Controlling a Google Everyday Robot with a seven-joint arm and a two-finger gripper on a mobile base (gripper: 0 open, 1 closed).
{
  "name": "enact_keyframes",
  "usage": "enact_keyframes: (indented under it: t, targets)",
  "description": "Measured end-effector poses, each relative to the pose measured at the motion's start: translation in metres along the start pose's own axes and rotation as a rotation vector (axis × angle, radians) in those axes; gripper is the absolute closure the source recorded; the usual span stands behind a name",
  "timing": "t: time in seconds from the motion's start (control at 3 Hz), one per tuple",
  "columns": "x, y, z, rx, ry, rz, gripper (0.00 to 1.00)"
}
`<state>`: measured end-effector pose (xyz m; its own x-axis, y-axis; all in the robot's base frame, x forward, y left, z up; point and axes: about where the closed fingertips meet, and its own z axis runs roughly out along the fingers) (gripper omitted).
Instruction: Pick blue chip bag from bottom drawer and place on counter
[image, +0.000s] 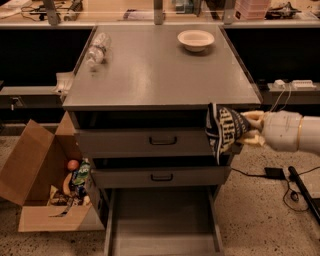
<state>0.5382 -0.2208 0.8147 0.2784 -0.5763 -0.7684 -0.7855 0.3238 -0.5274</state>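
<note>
The blue chip bag (224, 130) is a small crinkled packet, dark navy with white block lettering. It hangs edge-on off the floor at about 3 o'clock from the cabinet's middle, just under the front right corner of the tabletop (160, 75) and in front of the right end of the top drawer (145, 142). The gripper (245, 128) reaches in from 3 o'clock on a pale, rounded arm, its jaws clenched on the bag's right side. The tabletop is flat grey metal; a white bowl (195, 40) sits on it at 1 o'clock and a clear plastic bottle (96, 50) lies on its side at 10 o'clock. Below the middle drawer (160, 177), the bottom drawer (162, 217) stands pulled out at 6 o'clock, its bare floor showing. An open cardboard box (35, 195) of groceries stands on the speckled floor (260, 225) at 8 o'clock, and a cluttered workbench (125, 15) runs along 12 o'clock.
</note>
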Motion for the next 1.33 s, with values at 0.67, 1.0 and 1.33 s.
enact_keyframes:
  t: [0.67,1.0,1.33]
  targets:
    - [-0.052,-0.124,-0.002,0.107,0.021,-0.055,1.0]
    - [-0.056,-0.157,0.027,0.077,0.025,-0.061,1.0]
    - [-0.054,-0.175,0.065,0.035,0.031,-0.047,0.85]
